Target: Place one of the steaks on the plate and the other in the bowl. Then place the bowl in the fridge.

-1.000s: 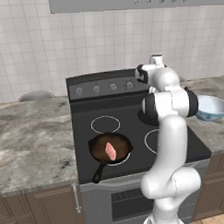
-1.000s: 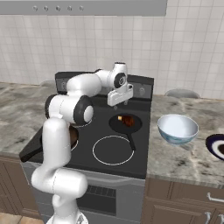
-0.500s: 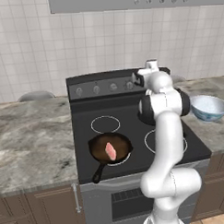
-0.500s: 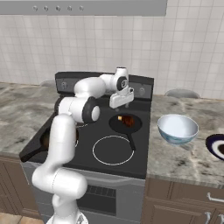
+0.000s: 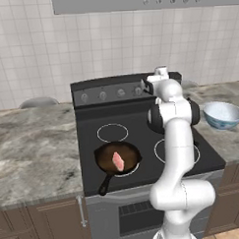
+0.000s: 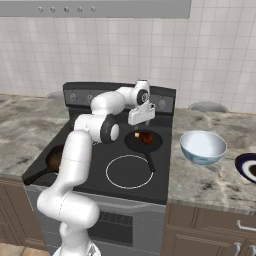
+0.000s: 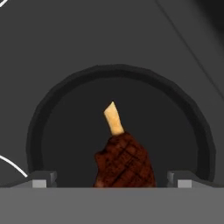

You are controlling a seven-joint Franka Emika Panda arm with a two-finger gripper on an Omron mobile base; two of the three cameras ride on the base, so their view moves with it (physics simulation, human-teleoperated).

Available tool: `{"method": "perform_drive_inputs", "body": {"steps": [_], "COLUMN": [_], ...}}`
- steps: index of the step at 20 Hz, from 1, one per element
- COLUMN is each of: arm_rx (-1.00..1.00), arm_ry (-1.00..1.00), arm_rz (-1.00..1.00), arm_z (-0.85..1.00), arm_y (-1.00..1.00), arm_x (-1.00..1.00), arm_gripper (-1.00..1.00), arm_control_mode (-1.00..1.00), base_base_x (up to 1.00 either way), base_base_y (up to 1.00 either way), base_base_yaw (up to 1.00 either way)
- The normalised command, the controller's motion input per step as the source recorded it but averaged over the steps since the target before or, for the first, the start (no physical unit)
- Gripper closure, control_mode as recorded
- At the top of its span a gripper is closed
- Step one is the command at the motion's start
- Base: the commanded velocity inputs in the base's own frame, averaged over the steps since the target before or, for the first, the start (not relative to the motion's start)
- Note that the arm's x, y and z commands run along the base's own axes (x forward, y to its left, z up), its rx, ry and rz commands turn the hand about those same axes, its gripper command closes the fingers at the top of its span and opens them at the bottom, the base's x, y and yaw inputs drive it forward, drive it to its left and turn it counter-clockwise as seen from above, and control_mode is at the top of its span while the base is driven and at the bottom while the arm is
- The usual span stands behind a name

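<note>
A dark reddish-brown steak (image 7: 124,162) with a pale bone end lies in a black skillet (image 6: 144,142) on the stove's rear right burner. My gripper (image 6: 140,123) hangs open just above it, one fingertip (image 7: 41,179) on each side of the meat in the hand view. The pale pink steak (image 5: 118,161) rests in another skillet (image 5: 104,159) on the front left burner. On the counter right of the stove stands the bowl (image 6: 202,146), white inside. The dark plate (image 6: 248,166) sits at the far right edge. The fridge is out of view.
The black stove (image 5: 142,140) has a raised control panel (image 5: 110,93) right behind the hand. Grey stone counters (image 5: 34,145) run on both sides. A tiled wall and a range hood (image 5: 136,1) close off the back.
The hand has come down a little toward the rear right skillet and the dark steak. Its jaws have stayed wide apart. Steaks, bowl and plate have not moved.
</note>
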Motion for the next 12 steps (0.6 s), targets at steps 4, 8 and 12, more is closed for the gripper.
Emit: {"method": "perform_drive_inputs", "body": {"steps": [4,8,12], "arm_rx": [0.00,0.00,0.00], "arm_ry": [0.07,0.05,0.05], "arm_rz": [0.00,0.00,0.00], "arm_z": [-0.29,-0.48,-0.62], "arm_y": [0.00,0.00,0.00], "arm_x": [0.00,0.00,0.00], "arm_gripper": [-1.00,-1.00,-1.00], "arm_control_mode": [-1.00,-1.00,-1.00], "base_base_x": [0.00,0.00,0.00], "base_base_y": [0.00,0.00,0.00], "base_base_yaw": [0.00,0.00,0.00]}}
